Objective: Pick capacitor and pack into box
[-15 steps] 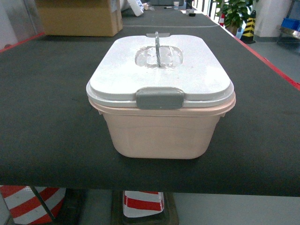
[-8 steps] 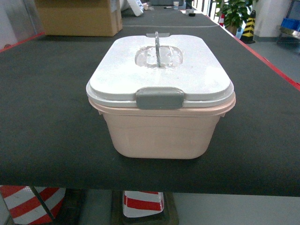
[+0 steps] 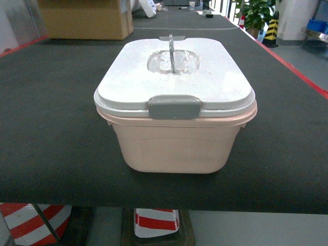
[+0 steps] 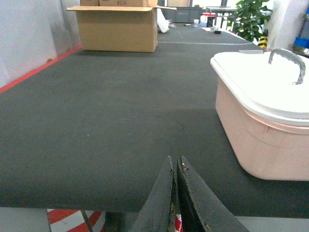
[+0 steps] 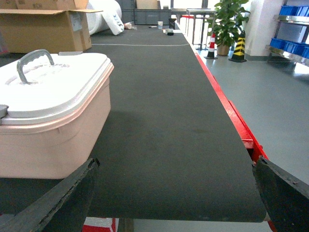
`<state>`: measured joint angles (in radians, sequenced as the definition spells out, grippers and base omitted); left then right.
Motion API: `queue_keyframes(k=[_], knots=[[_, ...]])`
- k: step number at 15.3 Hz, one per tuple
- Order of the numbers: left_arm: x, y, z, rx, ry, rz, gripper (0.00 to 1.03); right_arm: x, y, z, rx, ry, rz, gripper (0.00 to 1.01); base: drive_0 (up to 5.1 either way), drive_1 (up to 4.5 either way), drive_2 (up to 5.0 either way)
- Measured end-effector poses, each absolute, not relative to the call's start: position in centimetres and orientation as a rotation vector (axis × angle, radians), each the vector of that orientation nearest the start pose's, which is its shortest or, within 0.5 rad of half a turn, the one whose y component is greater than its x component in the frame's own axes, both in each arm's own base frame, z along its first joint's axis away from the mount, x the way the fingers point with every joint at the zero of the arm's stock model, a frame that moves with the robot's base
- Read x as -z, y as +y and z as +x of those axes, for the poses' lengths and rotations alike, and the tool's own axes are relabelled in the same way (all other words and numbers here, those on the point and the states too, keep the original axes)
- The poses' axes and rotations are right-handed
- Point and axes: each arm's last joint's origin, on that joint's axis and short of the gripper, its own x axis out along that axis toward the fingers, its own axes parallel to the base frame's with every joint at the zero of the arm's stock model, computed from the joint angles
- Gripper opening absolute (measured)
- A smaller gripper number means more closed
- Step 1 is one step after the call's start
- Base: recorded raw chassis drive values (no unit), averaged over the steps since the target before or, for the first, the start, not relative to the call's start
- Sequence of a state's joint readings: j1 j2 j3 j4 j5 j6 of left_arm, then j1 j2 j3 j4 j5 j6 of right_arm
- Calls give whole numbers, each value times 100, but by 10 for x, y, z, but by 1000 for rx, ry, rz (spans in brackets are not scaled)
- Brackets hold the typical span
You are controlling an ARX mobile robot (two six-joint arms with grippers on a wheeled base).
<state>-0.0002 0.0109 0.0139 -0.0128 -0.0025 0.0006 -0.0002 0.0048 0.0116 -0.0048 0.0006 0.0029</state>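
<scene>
Dark grey matting covers a long desk edged in red, set in a bright workshop with a brown cardboard carton at its far end and a potted plant beyond the right edge. Near the front of the desk stands the box, a pale peach-pink plastic tub with rounded corners. Its white lid is on, a grey latch sits at the front edge, and a grey handle stands upright in a recess at the middle of the lid. Neither arm shows in the head view. From the left wrist view, the left gripper hangs well above the front edge of the desk, its two dark fingers pressed together with only a thin slit between the tips and nothing held; the box lies ahead of this gripper and off to its right, apart from it, with bare matting straight in front. From the right wrist view, the right gripper has its fingers spread wide to the two bottom corners of the picture, holding nothing; the box lies ahead and to the left of this gripper, just beyond the left finger, and whether they touch cannot be told. No capacitor can be made out in any view. Blue bins sit on a shelf far to the right.
</scene>
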Motion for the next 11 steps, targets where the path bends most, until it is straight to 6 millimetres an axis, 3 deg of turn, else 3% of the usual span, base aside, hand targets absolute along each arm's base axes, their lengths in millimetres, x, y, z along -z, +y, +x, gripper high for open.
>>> queue_keyframes(k=[2, 3, 8, 11], knots=[[-167, 0, 98, 0, 4, 1, 2, -167, 0, 97, 0, -1, 2, 98, 0, 0, 0], [-167, 0, 98, 0, 2, 0, 27, -167, 0, 97, 0, -1, 2, 98, 0, 0, 0], [-167, 0, 98, 0, 2, 1, 100, -167, 0, 97, 0, -1, 2, 98, 0, 0, 0], [-167, 0, 98, 0, 2, 0, 98, -167, 0, 97, 0, -1, 2, 98, 0, 0, 0]])
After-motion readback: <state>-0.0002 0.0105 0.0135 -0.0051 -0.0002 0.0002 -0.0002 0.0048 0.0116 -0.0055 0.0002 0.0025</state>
